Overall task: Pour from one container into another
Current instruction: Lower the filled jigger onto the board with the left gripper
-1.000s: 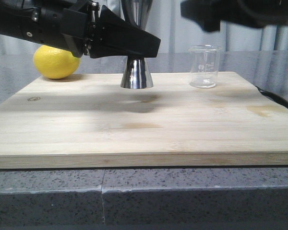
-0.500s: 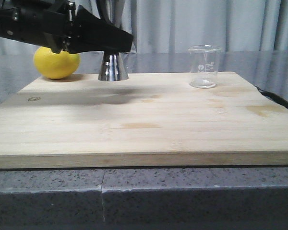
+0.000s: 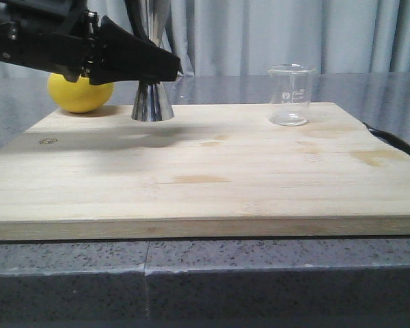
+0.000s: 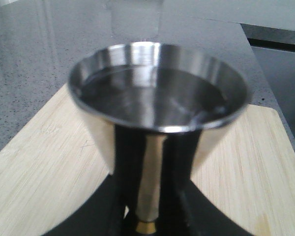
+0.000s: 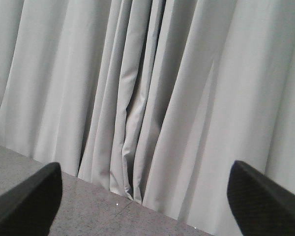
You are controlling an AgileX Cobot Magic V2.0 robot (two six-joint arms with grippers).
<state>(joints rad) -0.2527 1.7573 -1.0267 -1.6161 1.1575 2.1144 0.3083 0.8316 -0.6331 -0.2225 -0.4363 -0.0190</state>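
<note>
The steel jigger (image 3: 152, 102) is upright at the back left of the wooden board (image 3: 205, 178), just right of the lemon. My left gripper (image 3: 157, 68) is shut on its narrow waist. I cannot tell whether its base touches the board. In the left wrist view the jigger (image 4: 157, 93) fills the frame, with its gold band between the fingers of the left gripper (image 4: 148, 223). The cup's inside is dark and shiny. The clear glass beaker (image 3: 290, 94) stands alone at the back right and looks empty. My right gripper (image 5: 145, 201) is open and faces the curtains, holding nothing.
A yellow lemon (image 3: 78, 93) lies at the board's back left corner, partly behind my left arm. A black cable (image 3: 389, 139) runs along the board's right edge. The board rests on a grey speckled counter (image 3: 260, 280). Grey curtains (image 3: 294, 34) hang behind.
My left gripper has carried the jigger leftward from the board's back middle to a spot near the lemon. The right arm has left the top right of the front view.
</note>
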